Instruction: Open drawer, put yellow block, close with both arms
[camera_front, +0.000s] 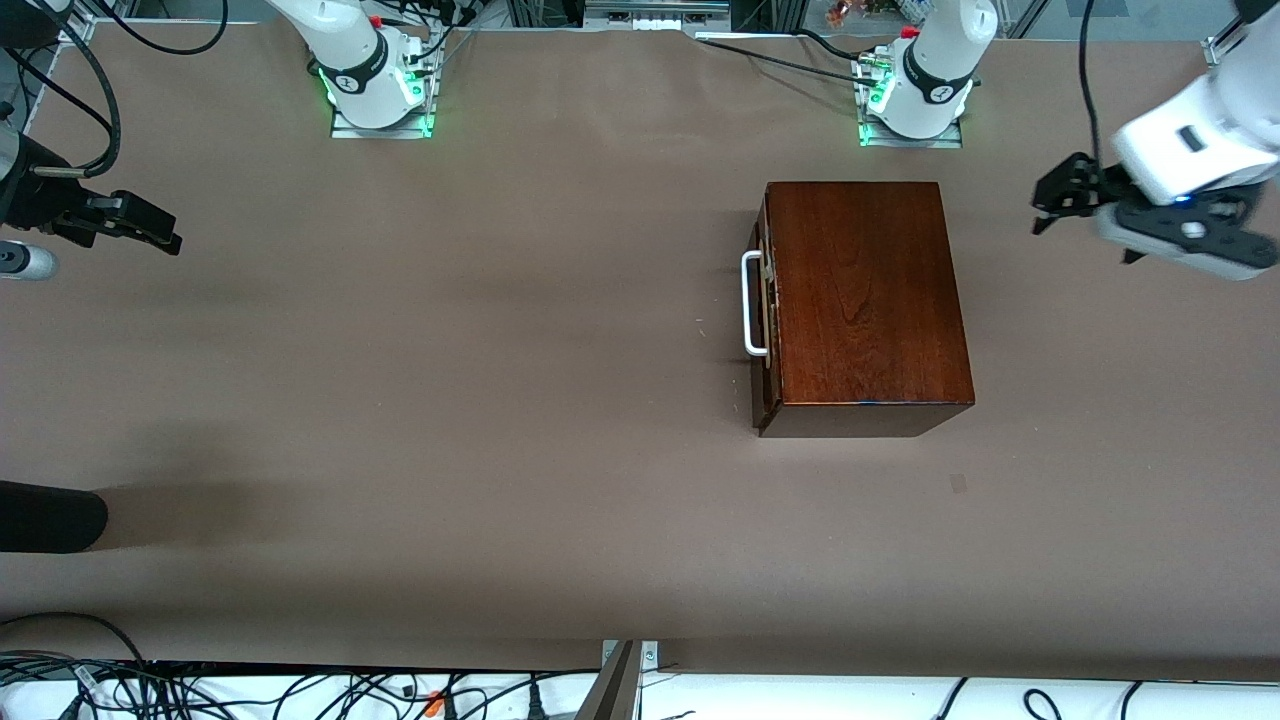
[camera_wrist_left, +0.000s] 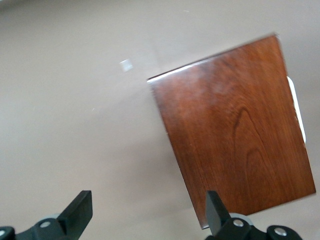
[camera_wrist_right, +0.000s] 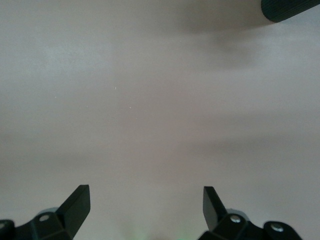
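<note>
Front view, drawer (camera_front: 766, 305): pushed flush into the wooden box (camera_front: 865, 295), only its dark front edge showing; the box sits on the brown surface (camera_front: 450, 400) toward the left arm's end, nearer the arms' bases than the camera
Handle: white U-shaped bar (camera_front: 752, 305) on the drawer front, which faces the right arm's end of the surface
Yellow block: not seen in any view
Left wrist view, box: glossy reddish-brown top (camera_wrist_left: 237, 127) fills one side of the picture, a sliver of the white handle (camera_wrist_left: 296, 102) at its edge
Left pincer (camera_front: 1058, 195): up in the air over bare surface beside the box, at the left arm's end; fingers (camera_wrist_left: 80, 212) spread apart, released, holding nothing
Right pincer (camera_front: 135, 228): over bare surface at the right arm's end, well apart from the box; fingers (camera_wrist_right: 77, 205) spread wide, released, nothing between them
Other: a dark rounded object (camera_front: 50, 518) juts in at the surface edge near the right arm's end, nearer the camera
</note>
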